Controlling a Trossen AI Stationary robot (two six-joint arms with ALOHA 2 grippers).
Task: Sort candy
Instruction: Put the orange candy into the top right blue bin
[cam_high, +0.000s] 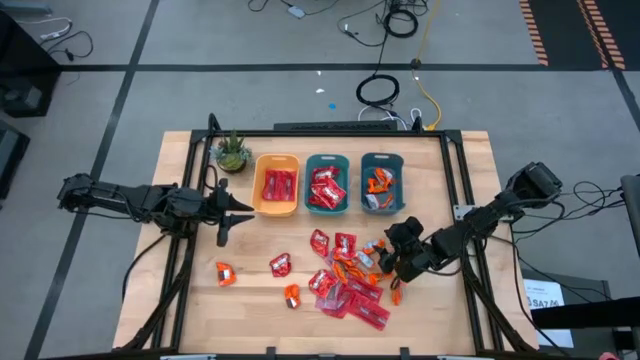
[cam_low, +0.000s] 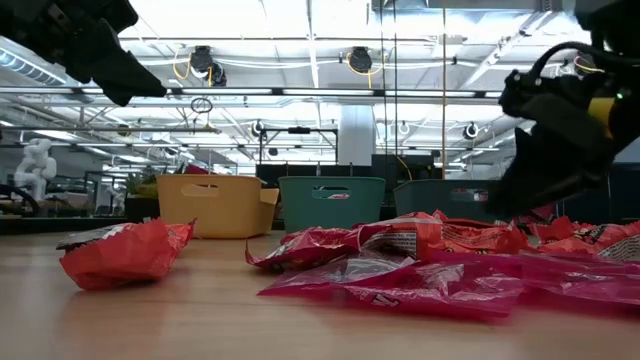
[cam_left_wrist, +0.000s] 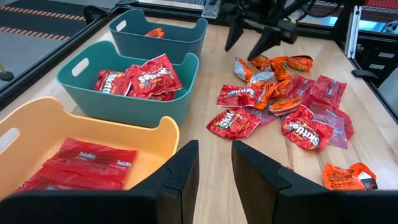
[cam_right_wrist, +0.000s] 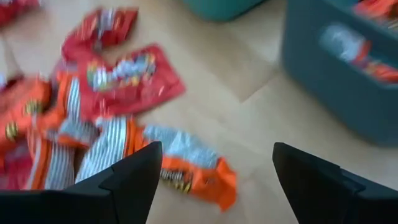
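across the worktop (cam_high: 190, 300) we see the candy (cam_high: 345, 280) in a loose heap toward the right side: red squarish packets, longer pinkish-red flat packets with a glossy film, and small orange wrapped pieces, some overlapping. a few lie apart to the left, an orange piece (cam_high: 225, 272), a red packet (cam_high: 280, 265) and another orange piece (cam_high: 291, 295). more is already sorted in three bins at the back: long red packets in the yellow bin (cam_high: 277, 185), red squarish packets in the middle teal bin (cam_high: 327, 184), orange pieces in the right teal bin (cam_high: 382, 183). a plant (cam_high: 231, 153) stands just left of the yellow bin.

our right gripper (cam_high: 392, 262) reaches in from the right edge, its arm stretched low and slanting toward the heap's right side; its fingers (cam_right_wrist: 134, 177) stand wide apart over an orange piece (cam_right_wrist: 193, 171) and hold nothing. our left gripper (cam_high: 238, 212) lies out level from the left edge, near the yellow bin's front corner; its fingers (cam_left_wrist: 180, 177) are only narrowly parted, with nothing between them.
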